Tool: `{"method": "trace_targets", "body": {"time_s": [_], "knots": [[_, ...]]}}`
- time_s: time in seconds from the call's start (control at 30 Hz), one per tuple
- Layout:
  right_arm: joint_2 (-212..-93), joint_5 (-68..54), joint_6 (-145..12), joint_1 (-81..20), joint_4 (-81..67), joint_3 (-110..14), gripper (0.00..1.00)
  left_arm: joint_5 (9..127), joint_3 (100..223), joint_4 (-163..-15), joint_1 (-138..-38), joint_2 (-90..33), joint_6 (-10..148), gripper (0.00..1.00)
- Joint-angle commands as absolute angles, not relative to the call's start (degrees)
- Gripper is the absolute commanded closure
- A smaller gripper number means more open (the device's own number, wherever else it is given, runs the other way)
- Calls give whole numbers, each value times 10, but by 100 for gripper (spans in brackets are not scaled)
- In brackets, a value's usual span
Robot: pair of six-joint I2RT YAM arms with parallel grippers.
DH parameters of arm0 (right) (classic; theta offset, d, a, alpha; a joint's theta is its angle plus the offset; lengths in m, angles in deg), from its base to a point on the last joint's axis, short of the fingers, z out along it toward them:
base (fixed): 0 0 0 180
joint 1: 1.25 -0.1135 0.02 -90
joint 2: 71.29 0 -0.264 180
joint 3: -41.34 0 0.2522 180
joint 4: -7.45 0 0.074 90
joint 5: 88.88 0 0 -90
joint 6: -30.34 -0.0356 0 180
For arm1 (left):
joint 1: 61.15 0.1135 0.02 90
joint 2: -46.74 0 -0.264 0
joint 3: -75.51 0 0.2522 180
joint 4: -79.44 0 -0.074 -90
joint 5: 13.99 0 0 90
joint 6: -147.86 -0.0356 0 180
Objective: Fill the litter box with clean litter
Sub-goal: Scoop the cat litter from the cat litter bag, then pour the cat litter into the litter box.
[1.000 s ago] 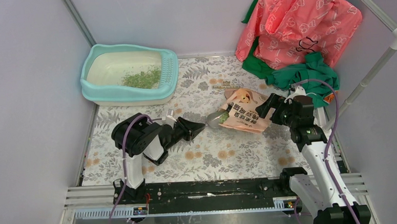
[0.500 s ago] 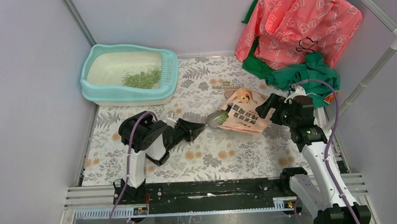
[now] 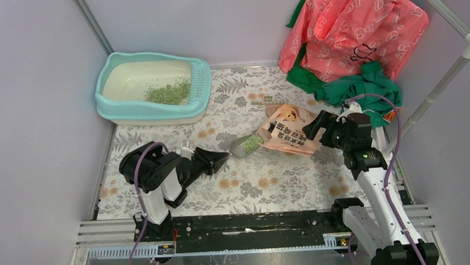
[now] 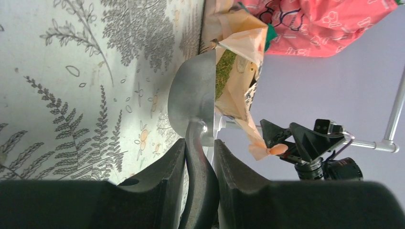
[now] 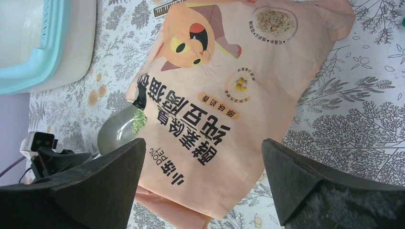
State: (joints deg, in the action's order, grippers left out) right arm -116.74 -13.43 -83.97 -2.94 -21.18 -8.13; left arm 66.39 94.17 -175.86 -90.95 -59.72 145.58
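Note:
The turquoise litter box (image 3: 106, 106) stands at the back left with a patch of green clean litter (image 3: 168, 92) in its cream pan. My left gripper (image 3: 220, 157) is shut on the handle of a grey scoop (image 3: 244, 145). The scoop holds green litter and its tip is still inside the mouth of the pink-orange bag (image 3: 290, 134). In the left wrist view the gripper (image 4: 199, 149) clamps the handle, and the scoop bowl (image 4: 191, 102) is tilted on edge with litter (image 4: 223, 71) in it. My right gripper (image 5: 203, 145) is open above the bag (image 5: 224, 95), touching nothing.
A pink-red cloth (image 3: 351, 23) and a green cloth (image 3: 366, 83) are heaped at the back right. A white pole (image 3: 442, 85) slants along the right side. A small striped strip (image 3: 267, 101) lies behind the bag. Walls close in the left and back.
My left arm has pulled back to the left, drawing the scoop with litter partly out of the bag's mouth. The right arm and the bag have not moved.

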Motion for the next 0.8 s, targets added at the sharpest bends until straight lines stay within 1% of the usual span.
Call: {"method": "trace_targets", "body": {"time_s": [0.0, 0.23, 0.43, 0.6, 0.7, 0.77], "knots": [[-1157, -143, -837, -28, -206, -96, 0, 662, 928, -1794, -888, -552, 1433, 100], [-1160, -146, -837, -28, -205, -100, 0, 635, 905, -1792, -854, -494, 1444, 100], [-1166, -147, -836, -27, -203, -105, 0, 582, 897, -1793, -791, -455, 1453, 100], [-1171, -149, -836, -28, -199, -107, 0, 539, 917, -1776, -740, -407, 1478, 100], [-1171, -150, -837, -28, -197, -106, 0, 526, 949, -1719, -722, -358, 1479, 100], [-1170, -152, -838, -28, -196, -104, 0, 526, 983, -1617, -716, -309, 1455, 100]]}}
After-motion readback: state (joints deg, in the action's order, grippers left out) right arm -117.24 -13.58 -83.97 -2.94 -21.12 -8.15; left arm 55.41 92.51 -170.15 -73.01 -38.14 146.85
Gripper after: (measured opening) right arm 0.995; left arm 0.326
